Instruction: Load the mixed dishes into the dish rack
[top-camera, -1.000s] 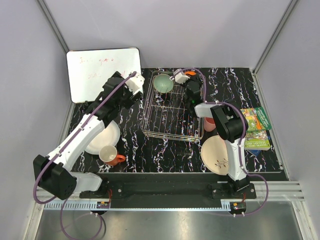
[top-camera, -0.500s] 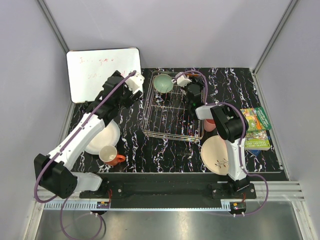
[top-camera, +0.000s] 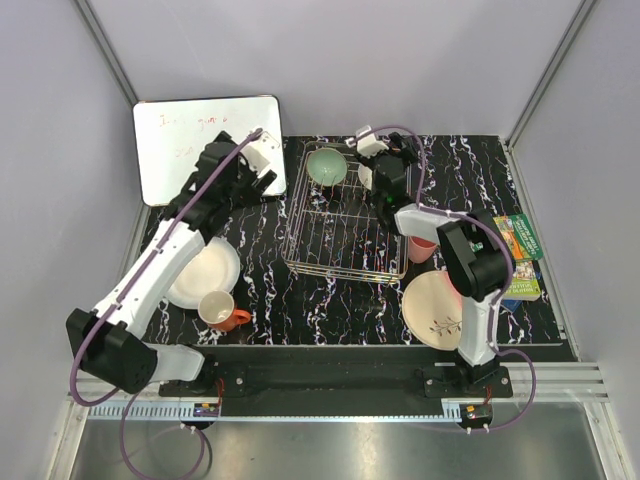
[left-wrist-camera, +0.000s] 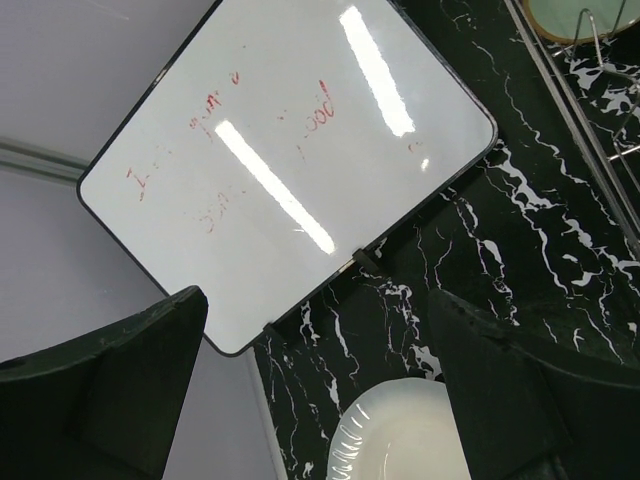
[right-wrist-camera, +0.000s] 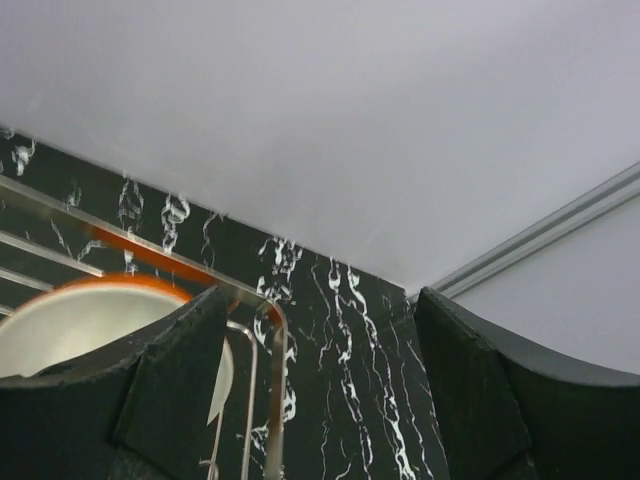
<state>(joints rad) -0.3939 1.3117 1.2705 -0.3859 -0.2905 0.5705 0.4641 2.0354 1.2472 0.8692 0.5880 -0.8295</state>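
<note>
Left tool (top-camera: 264, 178) spread open, gripping nothing, over the right edge of the whiteboard (top-camera: 205, 140) near the far left corner of the tabletop (top-camera: 265, 295); toward the near left corner, white plate (top-camera: 200, 270) with orange mug (top-camera: 215, 308) at its near rim. Right tool (right-wrist-camera: 320, 300) likewise open and empty at the far right corner of the dish rack (top-camera: 340, 250), cream bowl (right-wrist-camera: 85, 325) with orange rim just beside one finger inside that corner, mint green bowl (top-camera: 326, 166) in the rack's far left corner.
</note>
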